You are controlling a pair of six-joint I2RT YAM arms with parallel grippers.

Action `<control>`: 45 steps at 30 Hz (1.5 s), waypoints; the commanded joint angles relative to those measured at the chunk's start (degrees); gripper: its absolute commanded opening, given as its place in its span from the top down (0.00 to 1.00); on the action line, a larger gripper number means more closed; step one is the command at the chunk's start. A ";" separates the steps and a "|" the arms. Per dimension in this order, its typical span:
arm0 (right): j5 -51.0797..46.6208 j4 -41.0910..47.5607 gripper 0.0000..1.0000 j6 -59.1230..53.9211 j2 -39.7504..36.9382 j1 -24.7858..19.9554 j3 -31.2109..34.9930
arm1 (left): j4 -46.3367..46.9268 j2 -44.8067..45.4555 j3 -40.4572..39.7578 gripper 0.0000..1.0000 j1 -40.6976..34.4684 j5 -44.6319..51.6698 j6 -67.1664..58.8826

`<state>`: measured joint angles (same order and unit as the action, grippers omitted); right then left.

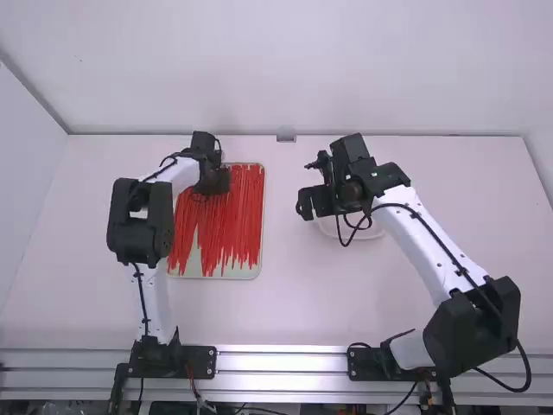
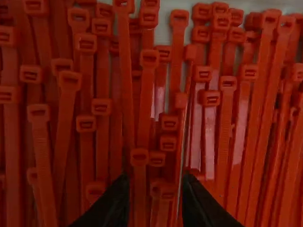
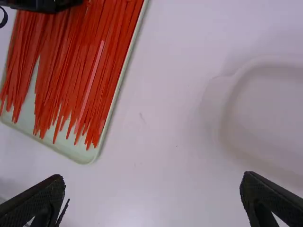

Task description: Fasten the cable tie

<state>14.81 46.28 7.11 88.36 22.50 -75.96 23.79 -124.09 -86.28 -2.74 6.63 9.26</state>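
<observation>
Many red cable ties (image 2: 142, 118) directly beneath left hand (image 2: 155, 176), fingers narrowly apart; right hand (image 3: 151, 182) wide.

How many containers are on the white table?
2: the pale rectangular tray of red plastic cable ties below the left gripper, and the shallow white dish near the right gripper.

Before me lay a white table (image 1: 86, 259), pale and evenly lit. A plain white wall (image 1: 276, 60) closed its far edge, a side panel (image 1: 22, 173) its left, a metal rail (image 1: 276, 356) its near edge.
</observation>
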 commanded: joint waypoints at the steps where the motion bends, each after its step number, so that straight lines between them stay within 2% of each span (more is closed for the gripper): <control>1: 0.13 0.02 0.01 -0.09 0.39 -0.04 -1.70 | -0.15 -0.66 0.42 0.72 -0.61 -0.76 -0.04; 8: 0.13 0.04 0.01 -0.07 0.39 -0.04 -1.70 | -0.92 -0.66 0.09 0.84 -1.60 -1.57 -1.05; 20: 0.13 -0.87 0.01 0.11 0.39 -0.04 -1.70 | -0.48 -0.66 0.11 0.84 -2.14 -3.30 -1.16; 31: 0.13 -1.01 0.01 -0.09 0.39 -0.04 -1.70 | -0.50 -0.66 0.09 0.98 -2.14 -4.76 -1.11; 36: 0.13 -1.03 0.01 -0.09 0.39 -0.04 -1.70 | 0.76 -0.63 -0.92 0.98 -2.14 -4.81 -1.11; 45: 0.13 -1.18 0.01 -0.09 0.39 -0.04 -1.70 | 7.48 0.48 -8.46 0.98 -2.12 -5.70 -0.37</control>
<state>14.83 45.17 7.11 88.36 22.50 -75.94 30.72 -124.07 -93.08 -4.73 2.02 9.08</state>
